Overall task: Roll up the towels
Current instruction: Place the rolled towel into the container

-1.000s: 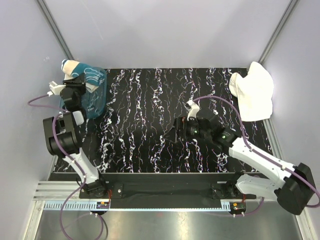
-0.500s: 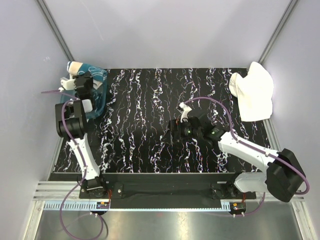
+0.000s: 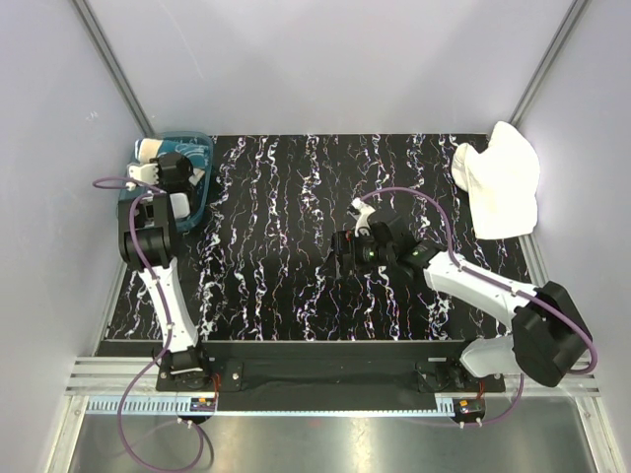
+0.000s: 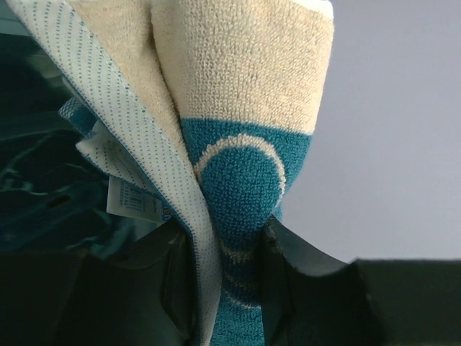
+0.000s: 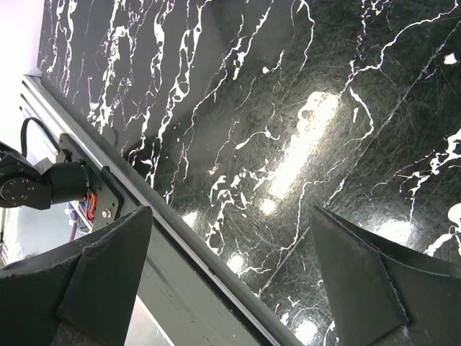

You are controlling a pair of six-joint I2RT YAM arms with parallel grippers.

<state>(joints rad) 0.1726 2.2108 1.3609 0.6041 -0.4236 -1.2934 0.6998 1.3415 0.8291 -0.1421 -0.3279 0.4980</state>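
Clearly left gripper (image 4: 229, 281) pinches patterned towel (image 4: 245, 94), perhaps over tub (image 3: 201, 182).

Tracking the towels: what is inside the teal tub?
The patterned towel, pinched in the left tool, shows at the far corner of the tub; the arm hides the rest.

1. The white towel (image 3: 498, 187) is lying unrolled in a loose, rumpled heap at the far right corner of the tabletop (image 3: 296, 197).
2. The cream towel (image 4: 245, 94), patterned in teal-blue, is rolled up, pinched in the left tool (image 4: 229, 277) at the far left corner.
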